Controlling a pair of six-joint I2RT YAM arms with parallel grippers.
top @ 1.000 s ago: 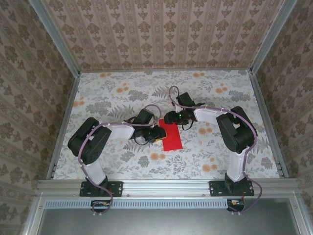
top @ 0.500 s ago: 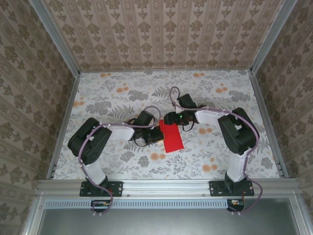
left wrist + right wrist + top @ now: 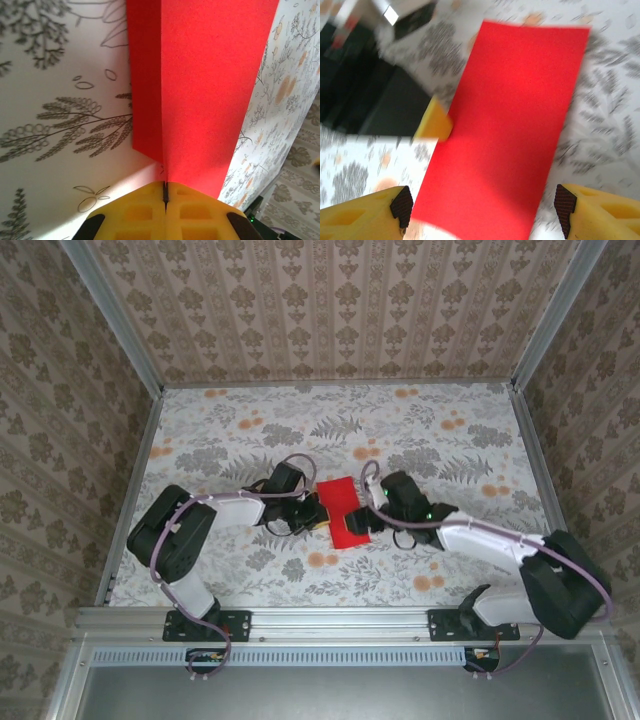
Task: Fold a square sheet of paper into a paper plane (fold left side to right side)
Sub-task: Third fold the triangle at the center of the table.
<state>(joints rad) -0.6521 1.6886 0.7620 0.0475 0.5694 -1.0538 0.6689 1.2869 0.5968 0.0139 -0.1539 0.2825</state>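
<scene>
Left wrist view: the left claw [image 3: 165,200] is pressed together on the near edge of the square sheet of paper [image 3: 205,85], pinching it right where two red layers meet along a crease. In the top external view, that sheet lies as a doubled red rectangle on the floral table [image 3: 240,430], between the two arms. The right claw [image 3: 483,209] hangs over it, spread wide and gripping nothing. This paper looks feather-light, thin and limp, likely to slide on the cloth and quick to crumple, so I'd take it lightly at an edge or corner. Hard to call: whether both layers sit in that pinch, and how squarely the edges line up, since the right wrist view is blurred.
</scene>
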